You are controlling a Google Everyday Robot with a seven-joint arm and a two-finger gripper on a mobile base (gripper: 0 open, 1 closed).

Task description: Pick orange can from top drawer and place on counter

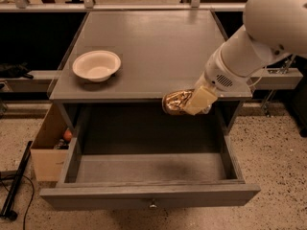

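The counter [158,42] is carrying a cream bowl [96,65] near its left edge; the gripper [191,103] is holding the orange can [172,101] just off its front edge.

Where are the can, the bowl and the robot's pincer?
orange can [172,102]: camera view, its shiny left side.
bowl [108,66]: camera view, its inner wall.
pincer [190,104]: camera view, between its fingertips, clamped on the orange can at the front edge of the counter [158,47].

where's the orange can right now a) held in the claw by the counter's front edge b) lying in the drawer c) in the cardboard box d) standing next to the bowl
a: the claw grips the can at the counter front edge, above the open drawer.
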